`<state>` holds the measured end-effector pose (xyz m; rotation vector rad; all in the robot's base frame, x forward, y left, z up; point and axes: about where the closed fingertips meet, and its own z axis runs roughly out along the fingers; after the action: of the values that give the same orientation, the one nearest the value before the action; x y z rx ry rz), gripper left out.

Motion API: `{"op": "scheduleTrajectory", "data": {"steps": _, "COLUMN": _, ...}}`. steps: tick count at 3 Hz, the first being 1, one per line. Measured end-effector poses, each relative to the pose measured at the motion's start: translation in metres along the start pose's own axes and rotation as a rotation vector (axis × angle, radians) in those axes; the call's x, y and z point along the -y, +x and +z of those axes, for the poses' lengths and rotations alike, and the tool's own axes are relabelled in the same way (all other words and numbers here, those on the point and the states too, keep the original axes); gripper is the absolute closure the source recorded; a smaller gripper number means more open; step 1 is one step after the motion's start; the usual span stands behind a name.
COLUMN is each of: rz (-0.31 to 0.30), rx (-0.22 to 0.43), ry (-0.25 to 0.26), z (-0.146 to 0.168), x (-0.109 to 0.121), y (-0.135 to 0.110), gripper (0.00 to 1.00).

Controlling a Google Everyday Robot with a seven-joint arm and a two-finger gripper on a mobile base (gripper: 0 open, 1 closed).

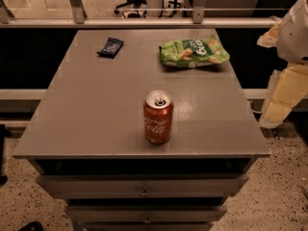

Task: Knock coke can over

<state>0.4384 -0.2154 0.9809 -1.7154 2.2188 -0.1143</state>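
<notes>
The coke can is a red can with white script and a silver top. It stands upright on the grey cabinet top, near the middle of the front edge. My gripper shows as cream parts under a white arm joint at the right edge of the view. It is beyond the right side of the cabinet top, well to the right of the can and not touching it.
A green crisp bag lies at the back right of the top. A small dark blue wrapper lies at the back left. Drawers sit below the front edge. A railing runs behind the cabinet.
</notes>
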Motion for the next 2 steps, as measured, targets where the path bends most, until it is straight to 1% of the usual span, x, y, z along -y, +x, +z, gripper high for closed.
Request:
{"op": "scheduleTrajectory", "data": {"steps": 1, "rz": 0.000, "rx": 0.007, "ry": 0.006, "z": -0.001, "x": 0.000, "y": -0.001, "gripper": 0.00}}
{"op": "scheduleTrajectory", "data": {"steps": 2, "rz": 0.017, "rx": 0.073, "ry": -0.014, "z": 0.012, "x": -0.006, "y": -0.013, "gripper": 0.00}}
